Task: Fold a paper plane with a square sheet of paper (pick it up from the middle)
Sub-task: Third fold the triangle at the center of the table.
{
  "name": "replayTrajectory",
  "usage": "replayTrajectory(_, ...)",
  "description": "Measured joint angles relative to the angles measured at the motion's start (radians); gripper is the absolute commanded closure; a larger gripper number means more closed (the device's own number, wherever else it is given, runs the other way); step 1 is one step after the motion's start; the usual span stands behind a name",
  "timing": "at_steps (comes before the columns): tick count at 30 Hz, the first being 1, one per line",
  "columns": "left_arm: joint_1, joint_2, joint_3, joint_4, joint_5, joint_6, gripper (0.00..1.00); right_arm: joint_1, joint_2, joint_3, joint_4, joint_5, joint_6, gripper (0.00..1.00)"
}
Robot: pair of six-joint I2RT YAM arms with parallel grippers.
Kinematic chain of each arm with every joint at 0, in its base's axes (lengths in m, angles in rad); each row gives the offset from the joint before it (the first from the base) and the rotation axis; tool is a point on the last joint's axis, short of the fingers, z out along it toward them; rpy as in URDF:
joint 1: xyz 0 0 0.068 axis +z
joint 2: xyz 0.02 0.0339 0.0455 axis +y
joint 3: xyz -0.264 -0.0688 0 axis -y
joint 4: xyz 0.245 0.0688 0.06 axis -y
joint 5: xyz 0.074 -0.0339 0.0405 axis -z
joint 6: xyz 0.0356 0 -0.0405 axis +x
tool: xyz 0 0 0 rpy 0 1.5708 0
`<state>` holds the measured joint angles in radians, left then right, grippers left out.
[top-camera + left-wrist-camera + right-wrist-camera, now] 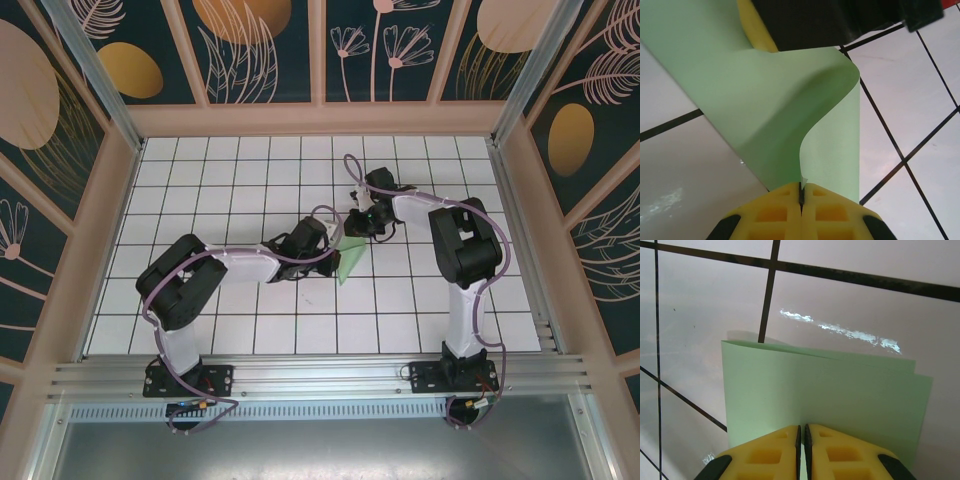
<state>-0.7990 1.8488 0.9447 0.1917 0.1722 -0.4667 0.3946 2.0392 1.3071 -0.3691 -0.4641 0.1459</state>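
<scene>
- here, the left gripper (801, 192) pinches the green paper (765, 100), jaws tight on its edge.
- the folded paper curls up at the middle of the white table (250, 180).
- the right gripper (802, 429) is over it, jaws nearly closed.

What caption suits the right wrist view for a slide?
Right claw partly open over folded pale green paper sheet over white gridded table.

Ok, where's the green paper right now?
In the top view the green paper is mid-table between the two arms, pinched by the left gripper, with the right gripper over it.
</scene>
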Motion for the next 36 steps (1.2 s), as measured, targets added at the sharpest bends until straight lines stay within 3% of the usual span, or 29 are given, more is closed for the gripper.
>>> replayTrajectory(36, 0.006, 0.05, 0.05, -0.034, 0.002, 0.032, 1.0, 0.003, 0.004, 0.009, -0.006, 0.0, -0.01, 0.84)
